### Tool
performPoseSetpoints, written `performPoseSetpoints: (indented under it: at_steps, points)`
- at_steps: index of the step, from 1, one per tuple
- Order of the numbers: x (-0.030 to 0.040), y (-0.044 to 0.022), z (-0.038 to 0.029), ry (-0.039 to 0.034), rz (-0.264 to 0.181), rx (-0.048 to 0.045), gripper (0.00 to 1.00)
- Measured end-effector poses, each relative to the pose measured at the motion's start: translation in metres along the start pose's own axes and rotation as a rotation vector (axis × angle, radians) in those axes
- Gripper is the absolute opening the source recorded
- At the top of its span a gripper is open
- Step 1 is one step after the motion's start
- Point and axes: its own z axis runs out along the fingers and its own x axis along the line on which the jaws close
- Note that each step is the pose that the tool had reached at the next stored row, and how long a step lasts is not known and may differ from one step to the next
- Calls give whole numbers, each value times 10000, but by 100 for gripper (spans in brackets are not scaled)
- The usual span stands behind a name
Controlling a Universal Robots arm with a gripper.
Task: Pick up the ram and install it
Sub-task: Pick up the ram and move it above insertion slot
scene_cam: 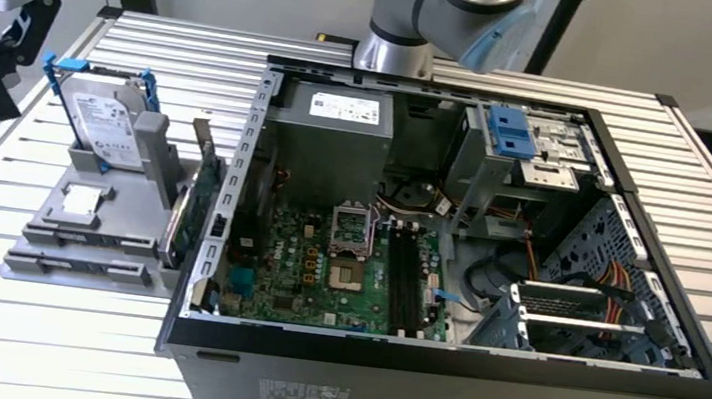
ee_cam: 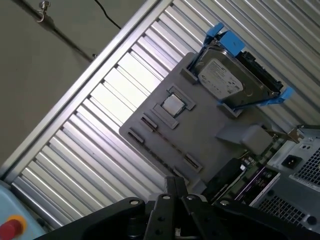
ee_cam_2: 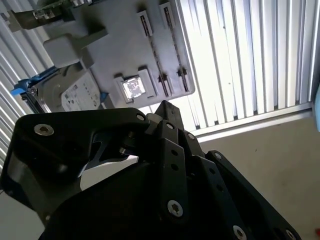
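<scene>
Exterior view, case: we log an open computer case (scene_cam: 441, 395) lying on its side on a slatted metal table (scene_cam: 31, 344), with the motherboard (scene_cam: 308, 270) face up inside.
Memory slots: long black slots (scene_cam: 403, 285) run along the board at three o'clock of the processor socket (scene_cam: 350, 229). We cannot tell whether any of them is filled.
Holder: a grey holder (scene_cam: 59, 221) sits on the table at nine o'clock of the case, just beside it.
Ram: the ram (ee_cam_2: 154, 52) stands on its long edge in the holder's clips, in the row nearer the processor chip (ee_cam_2: 134, 87). Nothing touches it.
Hard drive: a silver hard drive (scene_cam: 110, 121) in a blue frame stands upright at the twelve o'clock end of the holder.
Expansion card: a green card (scene_cam: 201, 207) stands on edge between the holder and the case wall.
Arm: the arm base (scene_cam: 395, 33) is mounted at twelve o'clock of the case.
Gripper: the gripper (ee_cam: 175, 184) hangs above the holder, well apart from the ram. In the first wrist view we see its fingers pressed together with nothing between them.
</scene>
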Motion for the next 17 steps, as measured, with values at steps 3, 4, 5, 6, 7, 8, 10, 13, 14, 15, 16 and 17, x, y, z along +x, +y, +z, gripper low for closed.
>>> performPoseSetpoints:
  at_steps: [3, 4, 5, 6, 7, 8, 10, 13, 14, 15, 16, 17]
  points:
    - [0, 0, 0, 8, -155, -3, 0]
    - [0, 0, 0, 10, -207, -4, 0]
    - [0, 0, 0, 13, -258, -5, 0]
    - [0, 0, 0, 16, -309, -6, 0]
    - [0, 0, 0, 18, -357, -7, 0]
    - [0, 0, 0, 21, -403, -7, 0]
    - [0, 0, 0, 26, -505, -10, 0]
    - [0, 0, 0, 33, -654, -12, 0]
    - [0, 0, 0, 36, -709, -13, 0]
    - [0, 0, 0, 39, -767, -14, 0]
    - [0, 0, 0, 42, -827, -16, 0]
    - [0, 0, 0, 45, -891, -17, 0]
